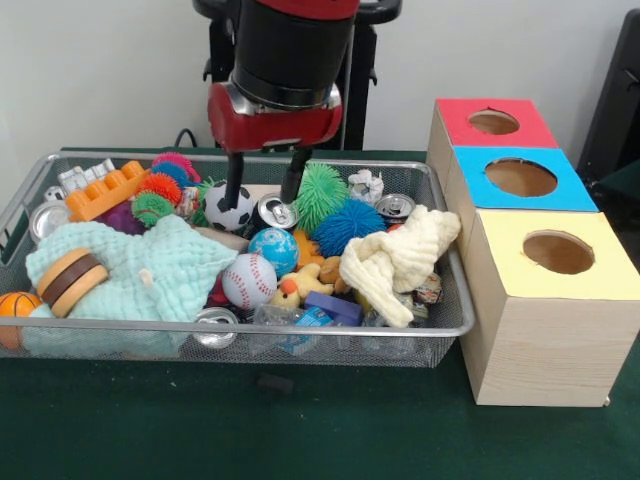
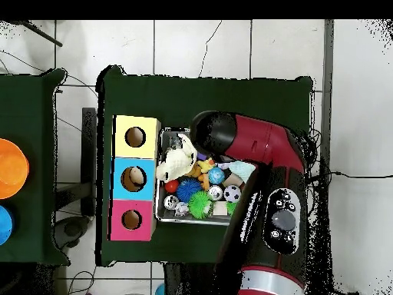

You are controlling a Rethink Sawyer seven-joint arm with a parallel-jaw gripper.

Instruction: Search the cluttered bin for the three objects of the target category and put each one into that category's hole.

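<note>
Front view: gripper (image 1: 264, 192) hangs over the back middle of the wire bin (image 1: 300, 328), two dark fingers spread apart, nothing between them. Left finger comes down just beside the soccer ball (image 1: 229, 210); right finger sits just above a silver can (image 1: 277, 211). Can't tell if either actually touches. Bin is packed: baseball (image 1: 249, 280) centre front, blue globe ball (image 1: 273, 247) behind it, green spiky ball (image 1: 322, 194) and blue spiky ball (image 1: 349, 227) to the right, cream cloth (image 1: 400, 260) knotted at the right end, mint cloth (image 1: 150, 270) across the left, orange toy block (image 1: 105, 192) at back left, mini basketball (image 1: 16, 304) at the left front corner. Just right of the bin, three wooden boxes in a row, each with a round hole: red-top box (image 1: 492, 122) furthest, blue-top box (image 1: 518, 177) middle, yellow-top box (image 1: 556, 253) nearest.

Overhead view: arm (image 2: 261, 177) covers the right part of the bin, gripper hidden beneath it. Yellow, blue, red boxes line the bin's left side. Soccer ball (image 2: 232, 193) shows at the arm's edge, green spiky ball (image 2: 200, 203) near the red box end.
</note>
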